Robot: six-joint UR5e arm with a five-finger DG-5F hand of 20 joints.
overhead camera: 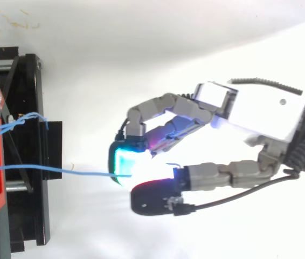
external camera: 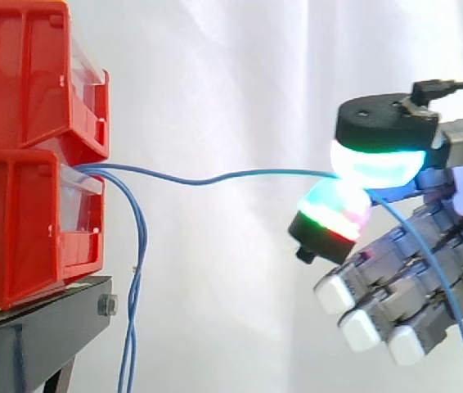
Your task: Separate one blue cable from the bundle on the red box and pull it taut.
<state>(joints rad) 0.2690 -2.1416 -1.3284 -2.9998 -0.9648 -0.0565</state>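
**A:** Where's the hand?

**B:** Side view, 3 o'clock. The hand [overhead camera: 260, 113] is pinching one blue cable [external camera: 240, 174] btw two glowing tips: the cyan-green pad [external camera: 375, 164] on top, the green-red pad [external camera: 334, 209] under it. The other fingers [external camera: 362, 327] stretch toward 7 o'clock, white-tipped, touching nothing.

**A:** And the cable itself?

**B:** It comes out btw the two stacked red bins [external camera: 27, 123] at 9 o'clock and runs across to the pinch w/ a slight wave, so it's not dead straight. Past the pinch it drops toward 5 o'clock, across the straight fingers.

**A:** Rest of the bundle?

**B:** The other blue strands [external camera: 136, 278] hang from the same gap toward 6 o'clock, down past the black stand [external camera: 43, 327]. They're well apart from the pinched one.

**A:** Top view?

**B:** Same story: the cable enters at 9 o'clock and goes nearly level to the cyan tip. There's a knotted blue bit [overhead camera: 18, 121] near the bin edge, approx 9 o'clock. Prob. the same bundle, but it's hard to tell.
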